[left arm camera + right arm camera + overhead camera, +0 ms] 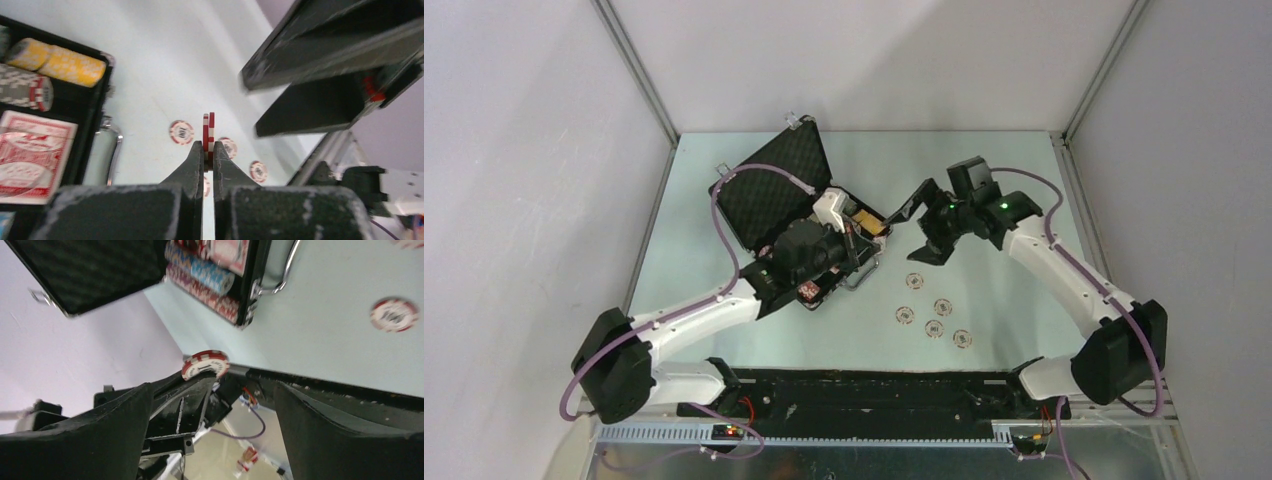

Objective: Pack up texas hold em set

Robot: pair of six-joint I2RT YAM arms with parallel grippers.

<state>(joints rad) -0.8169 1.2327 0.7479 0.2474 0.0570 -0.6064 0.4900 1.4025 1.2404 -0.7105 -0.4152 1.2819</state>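
The black case (776,190) of the texas hold em set lies open at the table's back left, its lid raised. Its tray holds rows of poker chips (60,63) and a red card deck (34,156). My left gripper (208,148) is shut on two red-and-white chips (208,129), held edge-on above the table just right of the case's silver handle (103,152). My right gripper (212,390) stands open, its fingers (107,432) wide apart to the right of the left gripper's tips and the held chips (205,363). In the top view the left gripper (869,237) and right gripper (909,232) meet beside the case.
Several red-and-white chips (935,328) lie loose on the pale table (1014,300) in front of the right gripper; some of them (181,132) show under the left gripper, and one chip (394,314) in the right wrist view. Grey walls enclose the table.
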